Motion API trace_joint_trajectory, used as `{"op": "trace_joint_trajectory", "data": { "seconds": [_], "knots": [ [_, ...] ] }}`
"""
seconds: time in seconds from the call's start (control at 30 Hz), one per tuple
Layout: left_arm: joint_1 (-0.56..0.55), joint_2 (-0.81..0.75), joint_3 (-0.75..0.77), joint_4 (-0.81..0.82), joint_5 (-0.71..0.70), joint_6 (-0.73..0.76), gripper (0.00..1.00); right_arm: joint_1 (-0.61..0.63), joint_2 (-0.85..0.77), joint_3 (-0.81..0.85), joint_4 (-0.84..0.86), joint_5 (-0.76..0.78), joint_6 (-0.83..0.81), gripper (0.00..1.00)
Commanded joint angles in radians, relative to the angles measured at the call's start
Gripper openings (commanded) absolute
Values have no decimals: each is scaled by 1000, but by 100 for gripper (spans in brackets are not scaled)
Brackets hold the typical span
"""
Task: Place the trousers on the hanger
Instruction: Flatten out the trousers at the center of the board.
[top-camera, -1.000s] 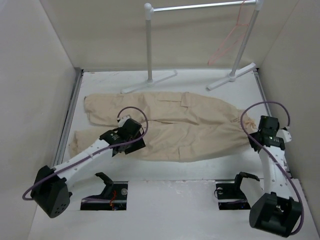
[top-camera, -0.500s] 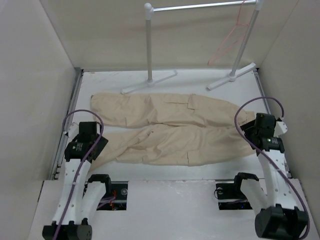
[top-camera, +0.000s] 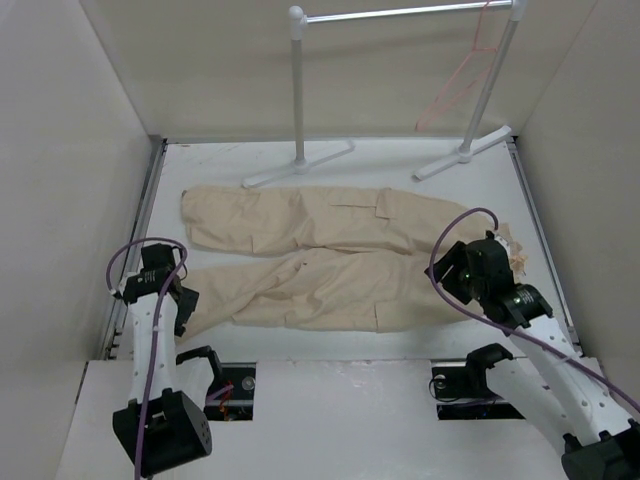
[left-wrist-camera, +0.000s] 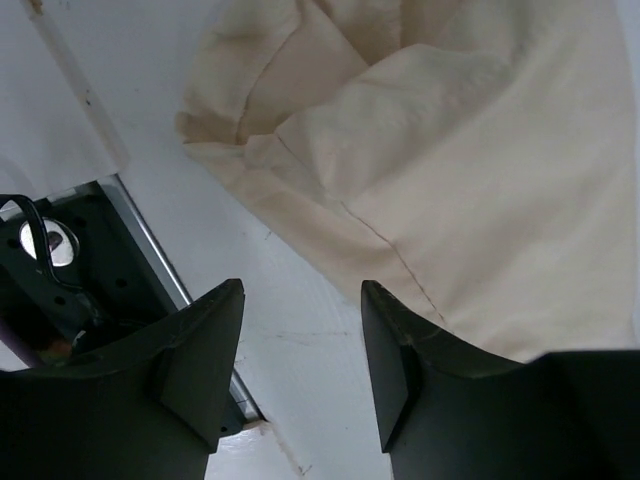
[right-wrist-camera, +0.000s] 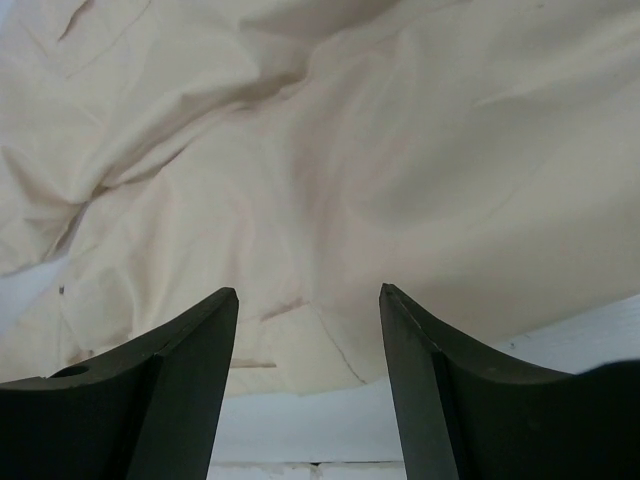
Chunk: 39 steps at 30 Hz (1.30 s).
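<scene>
The beige trousers (top-camera: 330, 255) lie spread flat across the table, legs pointing left and waist at the right. My left gripper (top-camera: 175, 300) hovers open just off the near leg's cuff. In the left wrist view the left gripper (left-wrist-camera: 300, 300) is over bare table, with the trousers (left-wrist-camera: 480, 150) beyond its fingertips and nothing between them. My right gripper (top-camera: 455, 272) is open above the waist end. In the right wrist view the right gripper (right-wrist-camera: 308, 295) is empty over the trousers (right-wrist-camera: 300, 150). The pink hanger (top-camera: 455, 85) hangs from the right end of the rack's bar.
A white pipe rack (top-camera: 298, 90) stands at the back with its feet on the table. Walls close in on the left and right. Two slots (top-camera: 225, 385) (top-camera: 465, 385) open in the front panel; the left slot (left-wrist-camera: 60, 270) shows beside my left fingers.
The left arm drew back from the middle of the trousers to the left cuff. The cloth now lies less straight. The right gripper opened and moved left over the waist.
</scene>
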Motion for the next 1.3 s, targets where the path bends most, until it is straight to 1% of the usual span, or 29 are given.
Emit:
{"op": "trace_joint_trajectory", "data": {
  "seconds": [0.0, 0.1, 0.17, 0.2, 0.27, 0.33, 0.4, 0.43, 0.5, 0.7, 0.8, 0.83, 0.9, 0.97, 1.03, 1.07, 1.13, 1.2, 1.27],
  "knots": [
    [44, 49, 1, 18, 15, -27, 45, 18, -19, -3, 60, -17, -12, 65],
    [63, 95, -22, 76, 13, -31, 39, 18, -26, 1, 72, -37, -26, 65],
    [83, 120, -45, 131, 16, -27, 33, 4, -28, 6, 78, -52, -44, 65],
    [87, 135, -64, 182, 18, -21, 28, -2, -28, 9, 78, -57, -53, 65],
    [90, 158, -90, 242, 30, -18, 21, -13, -37, 16, 71, -63, -66, 65],
    [87, 174, -102, 288, 44, -18, 10, -28, -51, 23, 64, -69, -76, 65],
    [93, 174, -99, 317, 42, -18, 3, -43, -65, 30, 58, -74, -86, 65],
    [99, 166, -81, 326, 50, -18, 1, -52, -72, 35, 55, -80, -90, 66],
    [86, 151, 5, 319, 45, -16, 0, -65, -82, 41, 54, -93, -104, 66],
    [-43, 140, 330, 240, 5, -24, 0, -71, -79, 41, 61, -100, -116, 66],
    [-112, 142, 433, 184, 4, -18, 0, -72, -68, 41, 74, -101, -116, 67],
    [-129, 137, 442, 150, -2, -16, 1, -72, -65, 43, 74, -103, -116, 68],
    [-141, 111, 407, 60, -16, -15, 9, -68, -63, 44, 77, -106, -113, 70],
    [-111, 73, 290, 17, -18, -18, 24, -68, -62, 38, 86, -106, -112, 71],
    [-66, 50, 167, 10, 10, -27, 39, -68, -56, 38, 86, -107, -113, 72],
    [-43, 45, 118, 24, 18, -28, 44, -66, -54, 36, 86, -112, -116, 72],
    [7, 40, 33, 74, 1, -18, 48, -56, -48, 33, 87, -126, -122, 72],
    [38, 56, -19, 142, -27, 13, 51, -40, -40, 30, 90, -133, -125, 72],
    [46, 103, -44, 211, -30, 35, 52, -19, -30, 27, 100, -135, -125, 72]
  ]
}}
